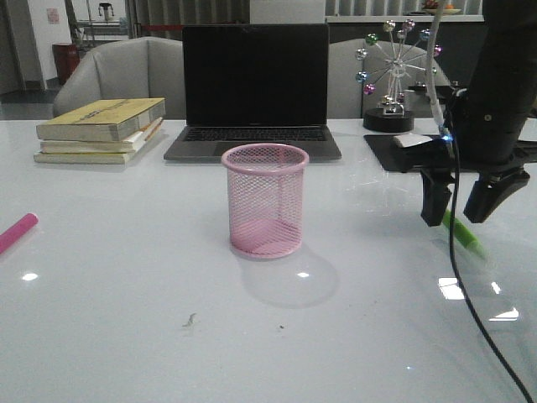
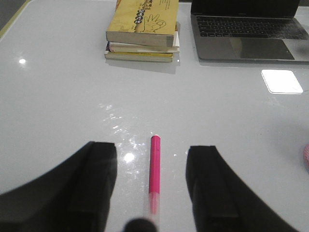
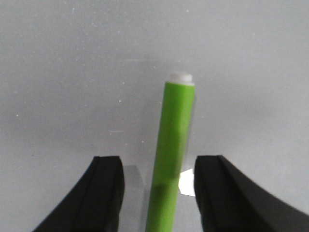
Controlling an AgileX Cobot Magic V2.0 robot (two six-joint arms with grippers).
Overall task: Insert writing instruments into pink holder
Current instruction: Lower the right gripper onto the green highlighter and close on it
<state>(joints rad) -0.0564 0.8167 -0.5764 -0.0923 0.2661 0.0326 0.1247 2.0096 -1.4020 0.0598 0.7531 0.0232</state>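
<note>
Nothing in the pink holder (image 1: 265, 200) yet: it stands empty mid-surface, in front of the laptop (image 1: 253, 91), so both inserts are still to do. Right gripper (image 1: 461, 204) has its fingers (image 3: 107, 193) spread wide, hovering over the green marker (image 3: 170, 154); the marker lies flat on the surface (image 1: 126, 277) between the two fingers, running lengthwise out past the tips, not touching either as far as I can tell. Looks like a pre-grasp: aligned and straddling, not closed. Left gripper (image 2: 152, 193) likewise has fingers apart but is high above the table, with the pink marker (image 2: 154, 173) lying flat beyond them, pointing away from the tips toward the stacked books (image 2: 142, 31); no contact visible. In the front view only the tip of the pink marker shows at the far left edge, well apart from the holder. Remaining, as I read it: close on each marker, lift, carry to the holder, drop in upright. Progress: roughly zero of two placed.
</note>
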